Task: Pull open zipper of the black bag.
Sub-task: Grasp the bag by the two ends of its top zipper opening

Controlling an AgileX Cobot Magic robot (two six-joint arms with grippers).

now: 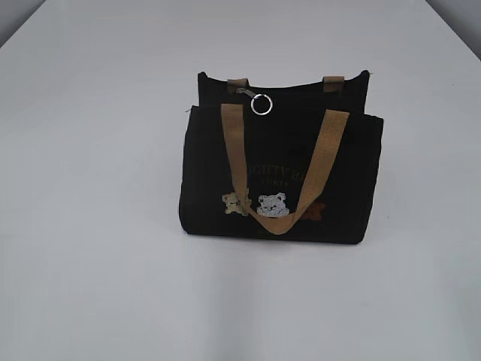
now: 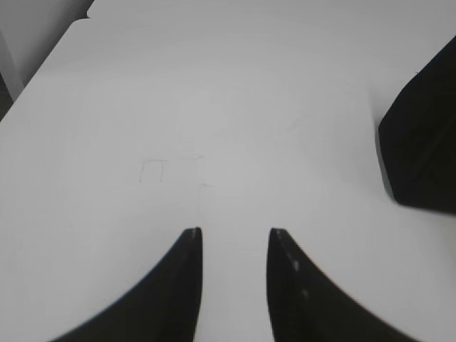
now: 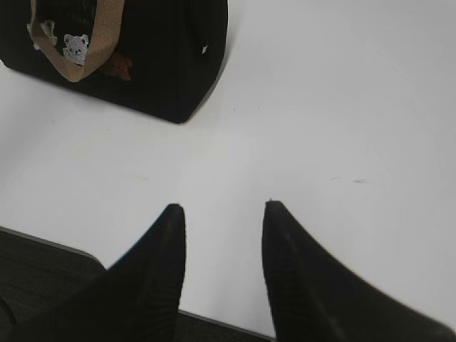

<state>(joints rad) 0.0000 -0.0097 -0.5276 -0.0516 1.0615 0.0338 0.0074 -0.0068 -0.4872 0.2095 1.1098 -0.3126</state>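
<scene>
Matt black fabric bag (image 1: 301, 150) on smooth white table (image 1: 90, 226).
Tan woven webbing handles (image 1: 234, 143), shiny metal key ring (image 1: 261, 104), dark matt ribbed fingers (image 2: 299, 285).

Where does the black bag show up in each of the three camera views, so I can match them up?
Exterior view: the black bag stands centre frame on the white table, front facing the camera.
Left wrist view: only a dark corner of it at the right edge.
Right wrist view: its lower front at top left.
Shared landmark: the tan handle with bear patches, seen in the exterior and right wrist views.
</scene>
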